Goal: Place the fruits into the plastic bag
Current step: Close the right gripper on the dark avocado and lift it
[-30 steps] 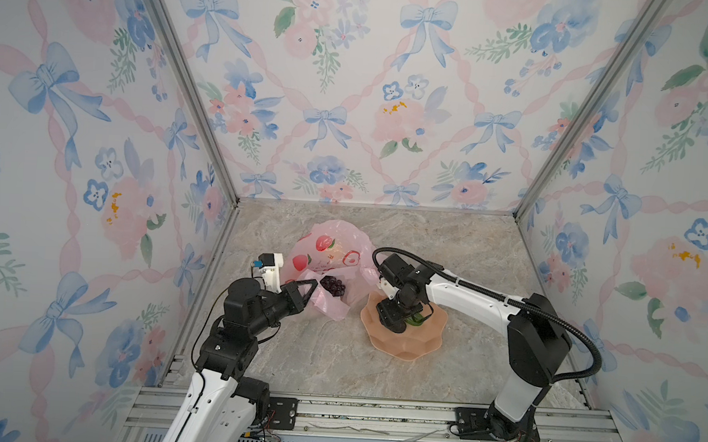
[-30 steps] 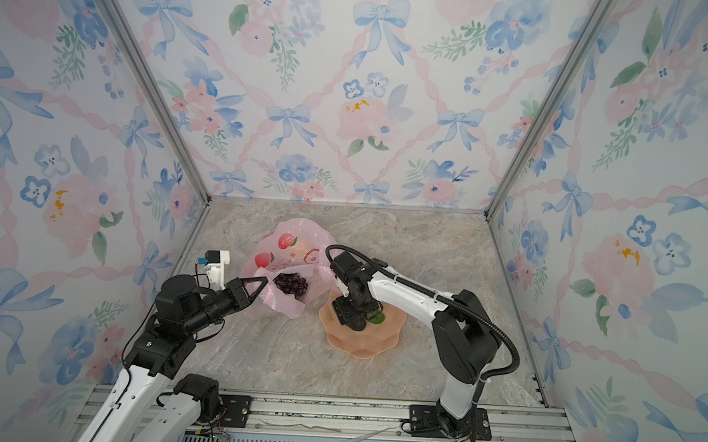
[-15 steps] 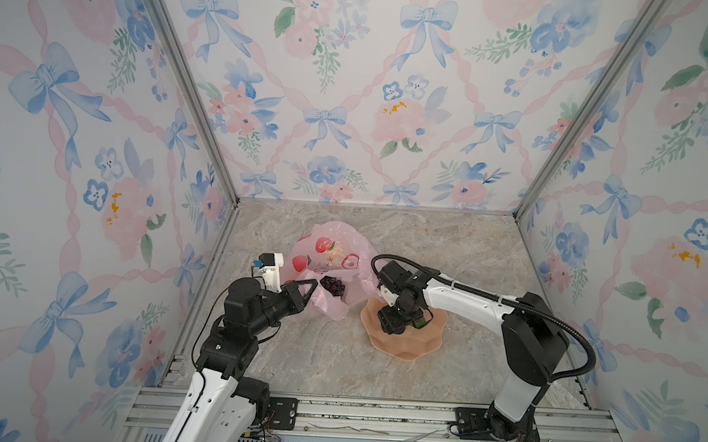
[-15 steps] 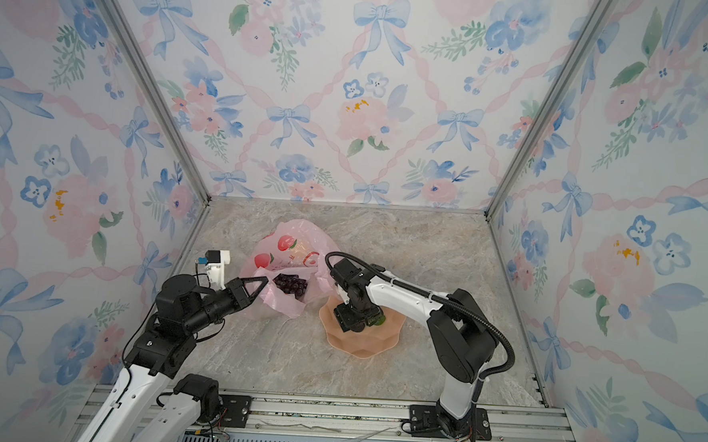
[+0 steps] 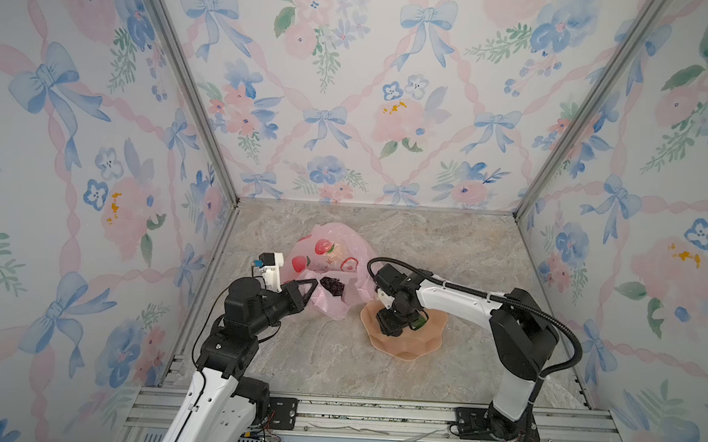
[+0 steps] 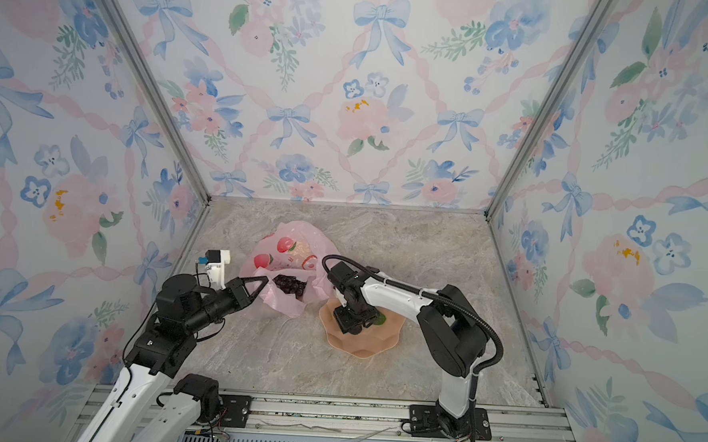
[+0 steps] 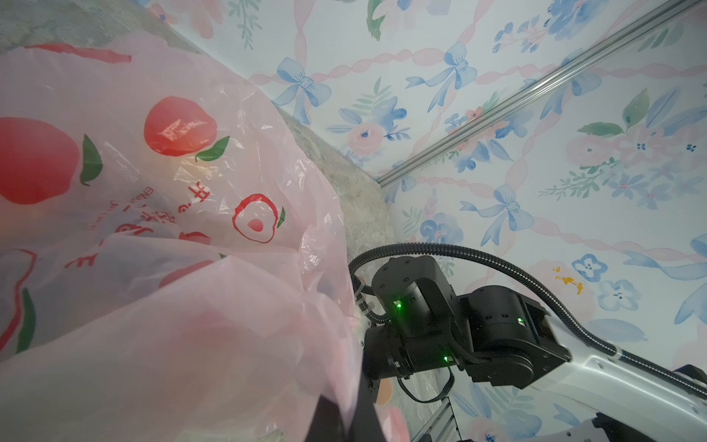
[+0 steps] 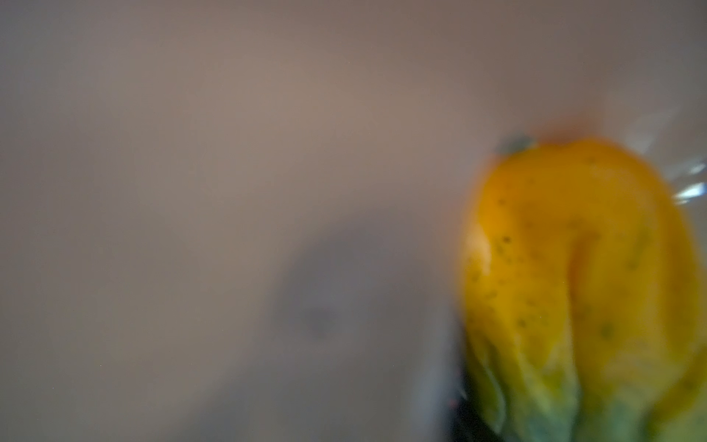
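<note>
Bag (image 5: 333,266) apparently pinched in left jaws.

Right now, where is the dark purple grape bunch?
In both top views the dark purple grape bunch lies in the open mouth of the thin pink plastic bag, left of centre, just beyond the left gripper.

You have bare tabletop (image 5: 324,357) in front of the plastic bag (image 5: 330,250) and the peach bowl (image 5: 420,346), and more behind the bowl. The grape bunch (image 5: 333,286) partly fills the bag's mouth, and the left gripper (image 5: 315,284), pinching its rim, blocks the near side. The right gripper (image 5: 391,326) crowds the bowl's left half. Bag and bowl sit close together, with hardly a lane between.
</note>
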### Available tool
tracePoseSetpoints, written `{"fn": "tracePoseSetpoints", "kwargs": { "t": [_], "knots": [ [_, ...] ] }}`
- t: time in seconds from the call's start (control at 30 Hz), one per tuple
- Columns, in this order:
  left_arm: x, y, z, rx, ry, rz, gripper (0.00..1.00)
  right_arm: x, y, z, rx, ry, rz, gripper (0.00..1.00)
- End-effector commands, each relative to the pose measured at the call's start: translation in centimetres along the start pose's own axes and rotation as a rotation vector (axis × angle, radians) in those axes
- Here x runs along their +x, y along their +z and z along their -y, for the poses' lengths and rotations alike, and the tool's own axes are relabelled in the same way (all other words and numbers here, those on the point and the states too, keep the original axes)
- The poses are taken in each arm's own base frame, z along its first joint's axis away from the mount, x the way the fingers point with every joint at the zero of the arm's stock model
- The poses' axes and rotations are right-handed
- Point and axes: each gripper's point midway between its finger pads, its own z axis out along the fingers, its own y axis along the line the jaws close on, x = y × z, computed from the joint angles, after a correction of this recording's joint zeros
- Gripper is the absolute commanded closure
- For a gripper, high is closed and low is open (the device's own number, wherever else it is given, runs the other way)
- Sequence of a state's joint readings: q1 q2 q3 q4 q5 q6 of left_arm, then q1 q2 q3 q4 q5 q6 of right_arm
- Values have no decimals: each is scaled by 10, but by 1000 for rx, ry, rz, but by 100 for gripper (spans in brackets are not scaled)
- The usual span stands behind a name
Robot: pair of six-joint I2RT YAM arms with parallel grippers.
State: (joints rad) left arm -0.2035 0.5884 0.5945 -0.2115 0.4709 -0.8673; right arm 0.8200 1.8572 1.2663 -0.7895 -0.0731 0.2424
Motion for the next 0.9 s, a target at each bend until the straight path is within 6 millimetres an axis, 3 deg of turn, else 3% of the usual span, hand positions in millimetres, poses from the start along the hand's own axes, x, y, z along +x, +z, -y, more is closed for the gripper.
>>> {"fn": "tracePoseSetpoints", "kwargs": {
  "t": [0.0,0.2,0.47,0.7,0.87],
  "knots": [
    [1,0,1,11,6,2,100,3,7,1,11,5,-14,40],
    [0,1,0,9,4,5,100,3,6,5,27,9,-10,57],
    [1,1,2,17,2,7,100,9,-11,8,33,14,7,59],
    [-1,1,4,23,3,9,100,20,-46,13,-1,53,59,59],
    [-3,1,9,39,9,6,100,30,-82,21,-40,105,129,59]
  ]
}}
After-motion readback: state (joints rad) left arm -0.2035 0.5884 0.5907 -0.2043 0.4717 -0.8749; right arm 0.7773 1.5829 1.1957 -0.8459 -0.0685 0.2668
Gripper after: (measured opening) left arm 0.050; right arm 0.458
